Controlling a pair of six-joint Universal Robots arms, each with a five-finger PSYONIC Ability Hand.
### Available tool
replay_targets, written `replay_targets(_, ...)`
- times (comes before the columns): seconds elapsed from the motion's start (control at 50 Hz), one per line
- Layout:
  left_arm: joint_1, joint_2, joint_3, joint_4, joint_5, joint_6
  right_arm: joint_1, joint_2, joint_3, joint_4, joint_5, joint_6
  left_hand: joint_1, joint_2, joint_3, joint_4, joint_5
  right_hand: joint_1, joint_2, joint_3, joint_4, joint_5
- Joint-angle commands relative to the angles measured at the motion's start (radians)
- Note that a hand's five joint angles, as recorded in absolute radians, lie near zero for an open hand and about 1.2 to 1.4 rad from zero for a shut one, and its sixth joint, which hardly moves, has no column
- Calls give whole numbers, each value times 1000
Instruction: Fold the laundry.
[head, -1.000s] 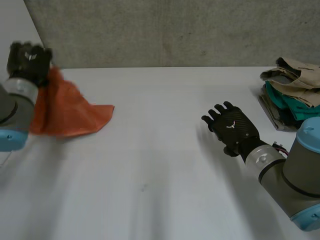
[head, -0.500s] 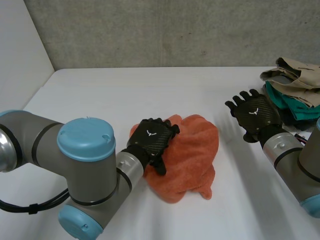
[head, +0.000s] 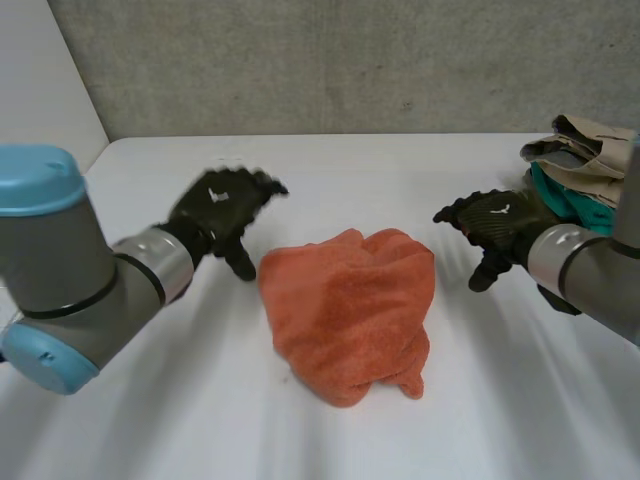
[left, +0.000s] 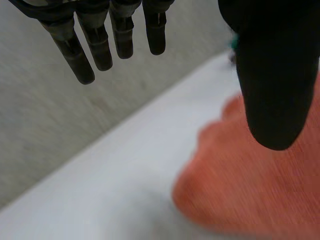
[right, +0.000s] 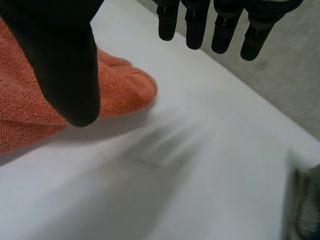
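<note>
The orange towel (head: 350, 310) is soft terry cloth with a rough, looped pile. The white counter (head: 400, 180) looks smooth and matt. The grey wall (head: 350, 60) behind looks like rough concrete.

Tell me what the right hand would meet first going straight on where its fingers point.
Probably bare white table: the right hand has open fingers aimed just past the orange towel, which lies on its thumb side. Depth is unclear.
</note>
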Motion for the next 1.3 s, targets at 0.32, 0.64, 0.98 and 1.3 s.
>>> replay_targets(0.32, -75, -367, 522, 67, -98, 249, 130, 351, -487, -227, 51, 5, 1125, 1137, 1129, 1140, 1150, 1171, 1187, 1186, 1181, 722)
replay_targets(0.64, -94, -100, 412, 560, -364, 83, 133, 104, -530, -595, 160, 6, 1125, 1137, 1129, 1140, 1150, 1171, 1187, 1186, 1181, 722)
replay_targets(0.98, -97, -58, -184, 200, -361, 88, 133, 191, -69, -221, 92, -104, 1125, 1137, 1129, 1140, 1150, 1171, 1187, 1186, 1181, 722)
replay_targets(1.3, -69, 242, -381, 119, -262, 78, 116, 90, 113, -126, 102, -178, 219, 231, 223, 233, 243, 155, 171, 170, 165, -294)
